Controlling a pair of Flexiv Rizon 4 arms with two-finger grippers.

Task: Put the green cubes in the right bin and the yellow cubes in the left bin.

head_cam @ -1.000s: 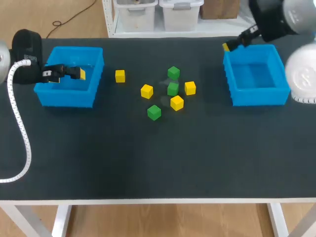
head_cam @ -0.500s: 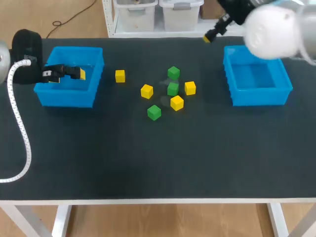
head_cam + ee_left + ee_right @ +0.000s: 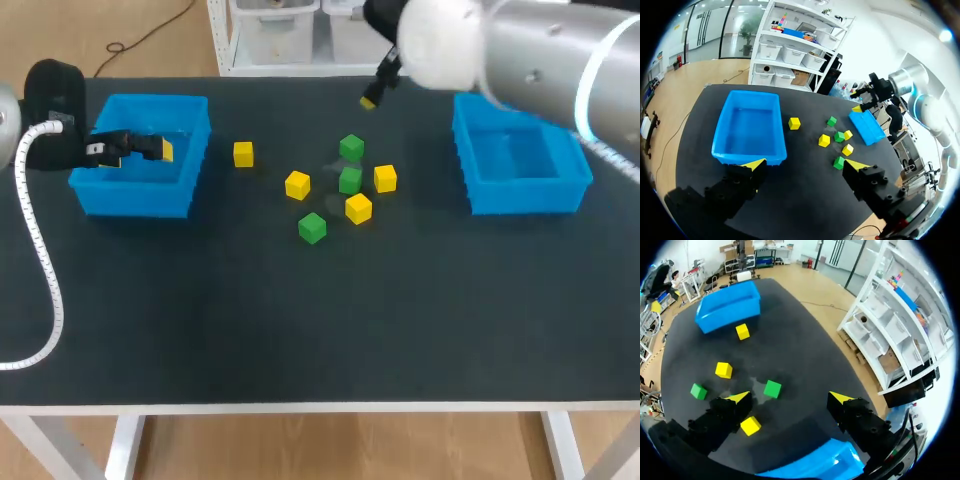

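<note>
Three green cubes (image 3: 351, 148) (image 3: 350, 180) (image 3: 312, 228) and several yellow cubes (image 3: 297, 185) (image 3: 358, 208) (image 3: 385, 178) lie clustered mid-table; one yellow cube (image 3: 243, 153) sits alone nearer the left bin (image 3: 140, 198). My left gripper (image 3: 160, 150) hovers open over that bin's near-left part, nothing between its fingers. My right gripper (image 3: 368, 100) hangs open and empty above the table's far side, behind the cluster and left of the right bin (image 3: 520, 195). In the right wrist view, a green cube (image 3: 772, 388) lies below the open right gripper (image 3: 790, 397). The left wrist view has the open left gripper (image 3: 805, 165), the left bin (image 3: 747, 150) and the cluster (image 3: 839, 136).
Both blue bins look empty inside. The table's front half is bare dark surface. My right arm's thick links (image 3: 540, 60) stretch over the far right corner, above the right bin. A white cable (image 3: 45, 270) trails along the table's left side.
My right arm has swung left, carrying its gripper from the right bin's far-left corner to behind the cube cluster. The left arm and all cubes stayed put.
</note>
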